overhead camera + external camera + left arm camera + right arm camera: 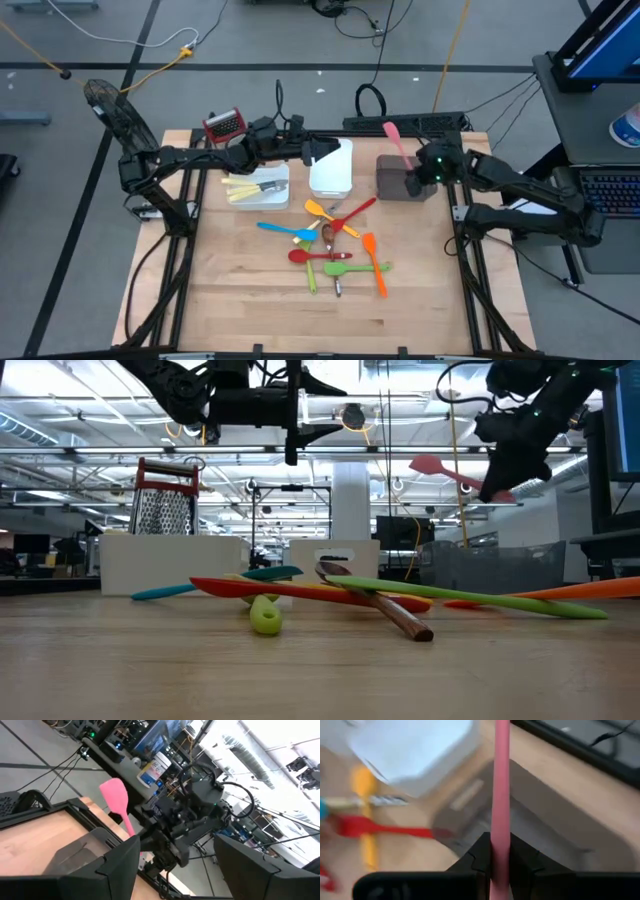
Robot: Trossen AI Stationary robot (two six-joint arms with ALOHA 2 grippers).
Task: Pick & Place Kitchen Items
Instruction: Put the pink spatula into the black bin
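Observation:
My right gripper (420, 170) is shut on a pink spatula (394, 140) above the brown tray (398, 186) at the table's far right. The spatula's blade (432, 464) points up and toward the table's left. My left gripper (320, 152) hovers open and empty over a white tray (332, 175) at the far middle. Several loose utensils in red, orange, green, blue and yellow (335, 245) lie crossed on the table's middle. The left wrist view shows the pink spatula (116, 795) and my right arm beyond it. My right gripper pinches the pink spatula's handle (501, 827) between its two fingers, well away from the blade. The fingers come from the table's right and lie across the handle. The spatula is lifted clear and tilted, blade end highest, over the brown tray.
Another white tray (262, 192) at the far left holds cream and yellow sticks and a metal piece. A red-topped box grater (225, 124) stands behind it. Bare wood lies along the near edge and both sides of the utensil pile.

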